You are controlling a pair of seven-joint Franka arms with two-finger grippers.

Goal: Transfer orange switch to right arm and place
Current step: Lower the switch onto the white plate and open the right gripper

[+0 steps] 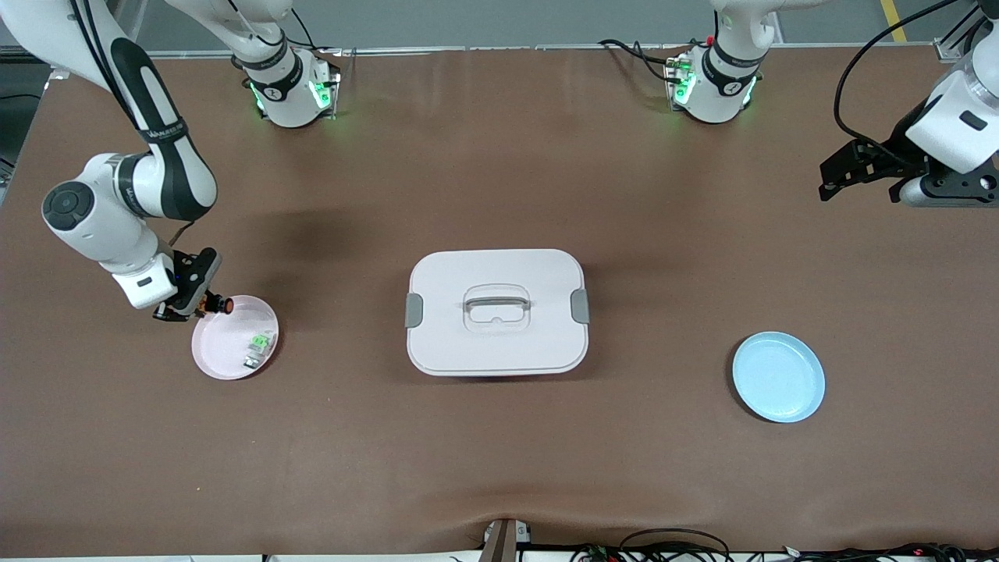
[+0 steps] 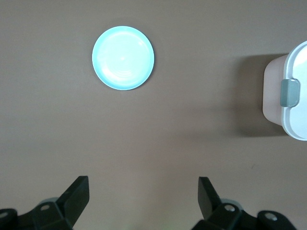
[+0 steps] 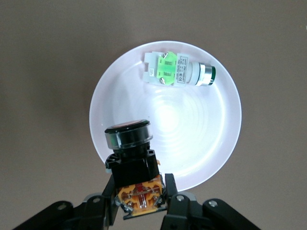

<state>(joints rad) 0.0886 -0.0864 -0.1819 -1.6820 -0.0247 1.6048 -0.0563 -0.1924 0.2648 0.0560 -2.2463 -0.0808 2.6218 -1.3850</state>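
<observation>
Gripping the orange switch (image 3: 133, 165) by its orange rear block, the right gripper (image 3: 139, 203) has its two fingers shut on the part, one on each side. In the right wrist view the switch's black body and round cap stick out ahead of the fingertips, over the rim of a pale pink plate (image 3: 211, 148). In the front view the switch (image 1: 221, 304) shows as a small dark stub with an orange face at about the 10 o'clock edge of the pink plate (image 1: 222, 351), held above it; whether it touches the plate cannot be told. A green-and-clear part (image 3: 178, 71) lies on its side in the same plate, well apart from the switch; in the front view it sits near the plate's 3 o'clock side (image 1: 258, 348).

At the middle of the table stands a white lidded box (image 1: 497, 312) with grey latches at its two ends and a handle sunk in the lid. A light blue plate (image 1: 778, 377) lies toward the left arm's end of the table, nearer to the front camera than the box, at roughly the box's 4 o'clock.

The left gripper (image 2: 141, 201) waits in the air at its end of the table, fingers spread wide with nothing between them; its wrist view looks down on the blue plate (image 2: 123, 58) and one end of the box (image 2: 288, 91).
</observation>
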